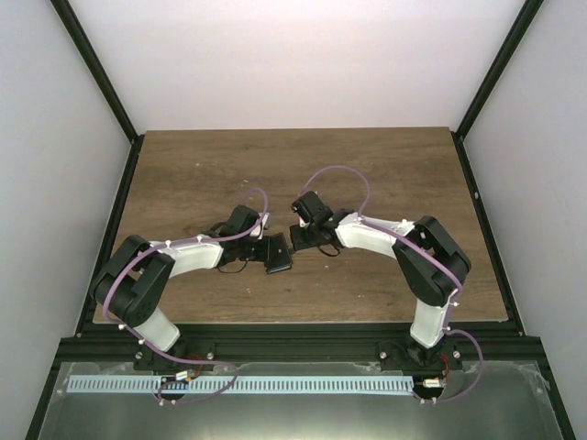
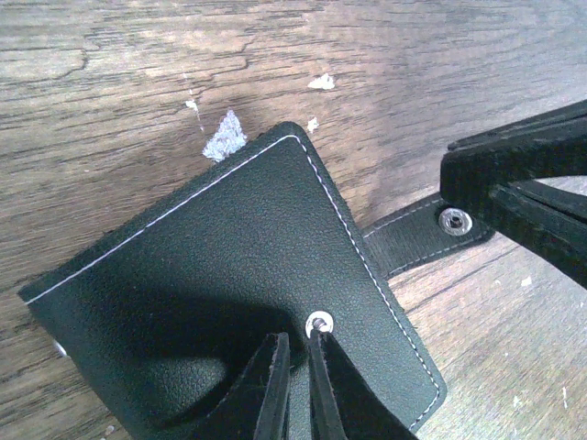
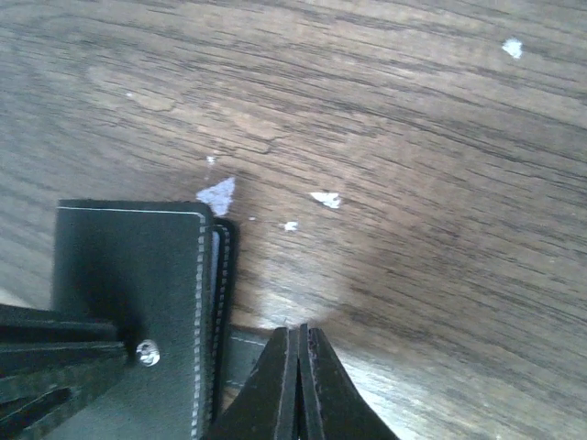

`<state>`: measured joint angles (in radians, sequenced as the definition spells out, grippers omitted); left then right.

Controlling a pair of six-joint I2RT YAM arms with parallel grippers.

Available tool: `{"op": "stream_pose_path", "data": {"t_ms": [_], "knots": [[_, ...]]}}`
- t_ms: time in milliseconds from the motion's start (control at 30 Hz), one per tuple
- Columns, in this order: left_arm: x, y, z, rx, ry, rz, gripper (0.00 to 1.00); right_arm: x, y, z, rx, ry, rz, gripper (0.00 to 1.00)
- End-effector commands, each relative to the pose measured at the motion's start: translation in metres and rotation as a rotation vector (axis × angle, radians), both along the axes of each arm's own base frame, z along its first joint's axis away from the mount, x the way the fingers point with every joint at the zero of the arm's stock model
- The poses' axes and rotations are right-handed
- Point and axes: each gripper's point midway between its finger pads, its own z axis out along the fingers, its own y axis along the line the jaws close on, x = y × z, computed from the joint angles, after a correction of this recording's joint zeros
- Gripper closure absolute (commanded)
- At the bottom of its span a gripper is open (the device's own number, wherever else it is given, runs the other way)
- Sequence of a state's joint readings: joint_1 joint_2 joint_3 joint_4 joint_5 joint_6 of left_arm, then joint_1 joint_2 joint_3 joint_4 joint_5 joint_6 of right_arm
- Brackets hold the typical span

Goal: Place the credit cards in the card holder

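The black card holder (image 1: 277,255) lies closed on the wooden table between both grippers. In the left wrist view its white-stitched cover (image 2: 220,266) fills the middle, and its snap strap (image 2: 417,240) sticks out to the right. My left gripper (image 2: 295,337) is nearly shut with only a thin gap. Its tips rest on the cover beside a metal stud (image 2: 318,322). My right gripper (image 3: 299,328) is shut, its tips on the strap (image 3: 240,353). I cannot tell whether it pinches the strap. Pale edges (image 3: 215,252) show between the holder's layers. No loose credit cards are in view.
The brown wooden table (image 1: 367,174) has black frame rails along both sides and white walls behind. Small white paint flecks (image 2: 223,136) mark the wood near the holder's corner. Both arms meet at the table's middle.
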<state>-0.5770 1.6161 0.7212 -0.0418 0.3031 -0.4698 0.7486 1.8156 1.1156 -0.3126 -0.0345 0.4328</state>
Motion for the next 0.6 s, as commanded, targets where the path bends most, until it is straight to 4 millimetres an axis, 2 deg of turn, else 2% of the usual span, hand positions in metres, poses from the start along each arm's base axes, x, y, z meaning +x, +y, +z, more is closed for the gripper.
{"op": "stream_pose_path", "data": {"t_ms": [0, 133, 400, 567], "knots": [[-0.023, 0.024, -0.037, 0.139, 0.111, 0.012, 0.9, -0.005, 0.02, 0.029, 0.09, -0.021, 0.028, 0.99], [-0.024, 0.023, -0.037, 0.136, 0.112, 0.009, 0.9, -0.01, 0.038, 0.034, 0.138, -0.008, 0.046, 0.99], [-0.027, 0.022, -0.04, 0.133, 0.124, -0.006, 0.9, -0.014, 0.057, 0.02, 0.202, 0.064, 0.044, 0.99], [-0.029, 0.02, -0.04, 0.12, 0.126, -0.012, 0.91, -0.015, 0.062, 0.015, 0.217, 0.091, 0.023, 0.99]]}}
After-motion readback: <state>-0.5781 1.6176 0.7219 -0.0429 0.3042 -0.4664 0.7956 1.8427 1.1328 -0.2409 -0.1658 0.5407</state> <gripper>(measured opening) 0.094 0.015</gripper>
